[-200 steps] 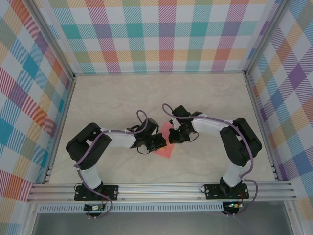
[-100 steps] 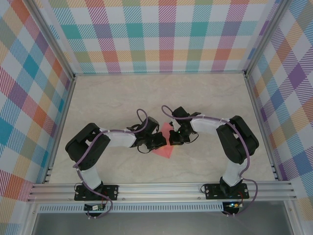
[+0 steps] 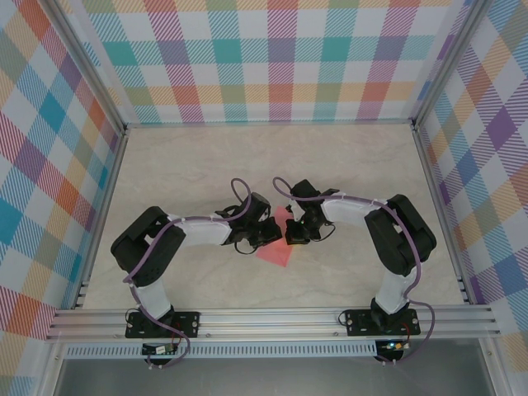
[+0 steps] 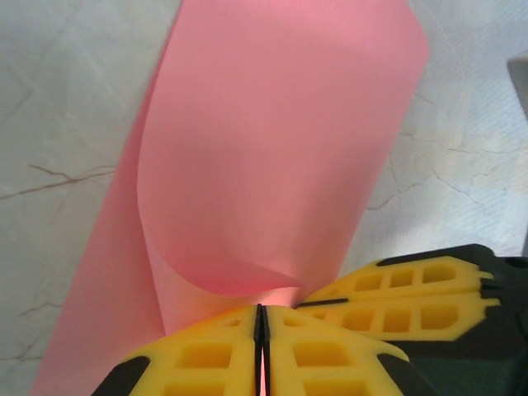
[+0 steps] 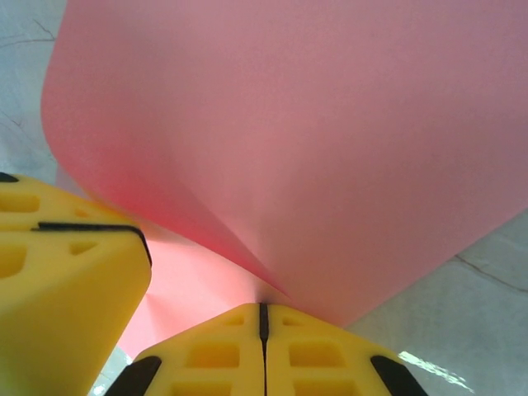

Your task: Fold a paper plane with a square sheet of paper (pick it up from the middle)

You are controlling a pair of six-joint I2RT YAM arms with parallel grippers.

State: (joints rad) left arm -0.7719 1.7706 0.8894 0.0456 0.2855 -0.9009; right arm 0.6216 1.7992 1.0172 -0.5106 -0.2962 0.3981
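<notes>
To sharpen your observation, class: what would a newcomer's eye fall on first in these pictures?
The salmon-pink sheet of paper stands out at mid-table against the pale marbled table. The left gripper and right gripper meet over it, the left slightly open, the right shut on the paper, which curls up between them. Loud multicoloured plaid walls stand on three sides.

No writing, label, brand, number or sign can be read. The thin salmon-pink square sheet of paper [image 4: 272, 148] is plain. The pale marble-patterned desk [image 3: 355, 165] and the multicoloured checked walls [image 3: 280, 58] carry only pattern.
</notes>
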